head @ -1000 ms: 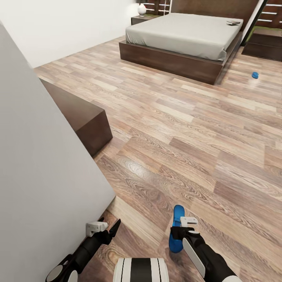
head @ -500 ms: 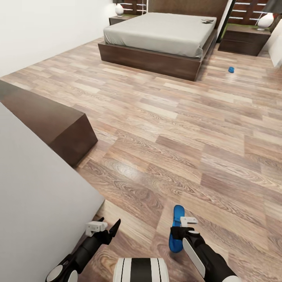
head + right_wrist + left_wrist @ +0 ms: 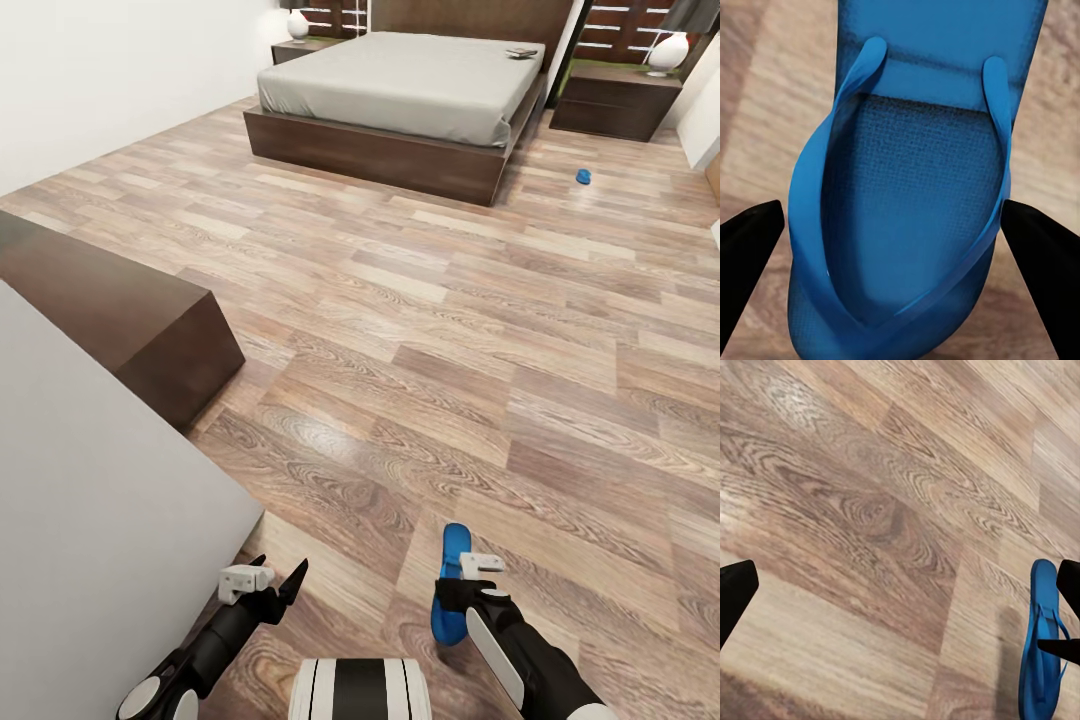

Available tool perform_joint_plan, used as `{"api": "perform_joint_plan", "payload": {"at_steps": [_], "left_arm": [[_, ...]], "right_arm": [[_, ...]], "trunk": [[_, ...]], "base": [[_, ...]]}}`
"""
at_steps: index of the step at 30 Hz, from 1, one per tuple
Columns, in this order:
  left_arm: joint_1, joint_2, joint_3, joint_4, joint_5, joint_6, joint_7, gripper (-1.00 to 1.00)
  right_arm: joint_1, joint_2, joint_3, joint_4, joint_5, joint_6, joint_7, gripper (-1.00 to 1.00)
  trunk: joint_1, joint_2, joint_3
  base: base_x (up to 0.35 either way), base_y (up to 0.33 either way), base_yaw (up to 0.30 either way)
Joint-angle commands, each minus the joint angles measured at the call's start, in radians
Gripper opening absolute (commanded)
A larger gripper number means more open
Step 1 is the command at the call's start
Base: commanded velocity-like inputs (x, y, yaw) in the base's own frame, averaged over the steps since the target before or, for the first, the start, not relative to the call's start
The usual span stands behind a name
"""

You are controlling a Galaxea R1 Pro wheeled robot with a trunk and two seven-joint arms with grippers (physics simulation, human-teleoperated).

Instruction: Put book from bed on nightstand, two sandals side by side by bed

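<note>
Jaws of the right gripper (image 3: 452,590) clamp a blue sandal (image 3: 452,570).

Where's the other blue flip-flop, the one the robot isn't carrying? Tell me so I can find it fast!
Find the big bed with the grey mattress at the far end of the room. On the wood floor just past its right corner, short of the dark nightstand with the white lamp, lies the sandal. It's the lone bright blue speck there.

Two sandals (image 3: 450,585) (image 3: 583,176), two nightstands (image 3: 612,100) (image 3: 300,48), one bed (image 3: 400,85), one book (image 3: 521,52)
</note>
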Motion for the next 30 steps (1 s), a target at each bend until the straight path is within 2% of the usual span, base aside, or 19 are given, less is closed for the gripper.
{"api": "perform_joint_plan", "payload": {"at_steps": [1,8,15,30], "left_arm": [[0.000,-0.001,0.003,-0.001,0.011,0.010,-0.007,1.00],[0.000,-0.001,0.003,-0.001,0.011,0.010,-0.007,1.00],[0.000,-0.001,0.003,-0.001,0.011,0.010,-0.007,1.00],[0.000,-0.001,0.003,-0.001,0.012,0.010,-0.007,1.00]], "right_arm": [[-0.001,-0.001,0.006,-0.007,-0.011,0.003,-0.010,-1.00],[-0.001,-0.002,0.007,-0.072,-0.011,0.003,-0.010,-1.00],[-0.001,-0.002,0.006,-0.080,-0.009,0.005,-0.011,-1.00],[-0.001,-0.008,0.003,-0.082,-0.004,0.010,-0.011,-1.00]], "trunk": [[0.000,0.000,-0.001],[0.000,0.000,-0.001],[0.000,0.000,-0.001],[0.000,0.000,-0.001]], "base": [[0.000,0.000,-0.001],[0.000,0.000,0.000],[0.000,0.000,-0.054],[0.000,0.000,-0.277]]}}
